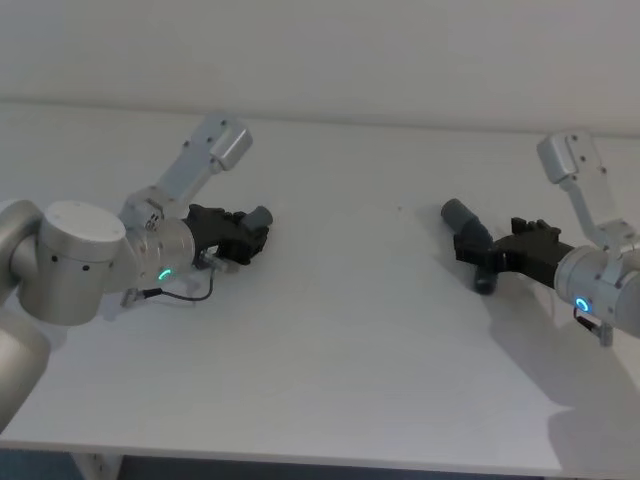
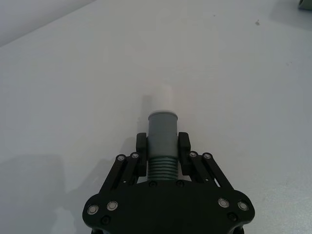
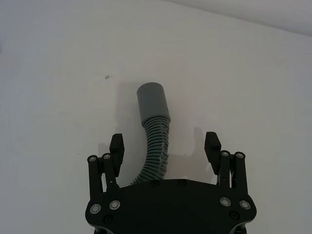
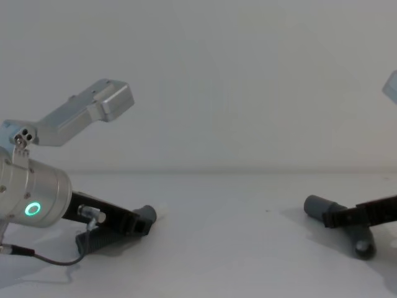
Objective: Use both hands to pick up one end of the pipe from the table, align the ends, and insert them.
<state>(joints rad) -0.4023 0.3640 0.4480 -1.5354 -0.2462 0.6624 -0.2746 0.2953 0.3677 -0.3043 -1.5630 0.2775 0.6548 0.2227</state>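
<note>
Silver wrist [image 4: 31, 198] of the left arm sits low at the table's [image 1: 350, 350] 9 o'clock. Its left gripper [image 2: 163, 142] is clamped on the straight piece [image 2: 162, 127], grey tip [image 2: 162, 97] pointing toward 3 o'clock. At 3 o'clock, the right gripper [image 3: 164, 144] straddles the curved piece [image 3: 152, 105], fingers [image 3: 116, 146] spread wide and clear of it.

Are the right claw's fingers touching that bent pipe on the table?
Apart. The right wrist view shows the fingers of the right gripper spread wide, with bare table showing between each one and the bent pipe.
</note>
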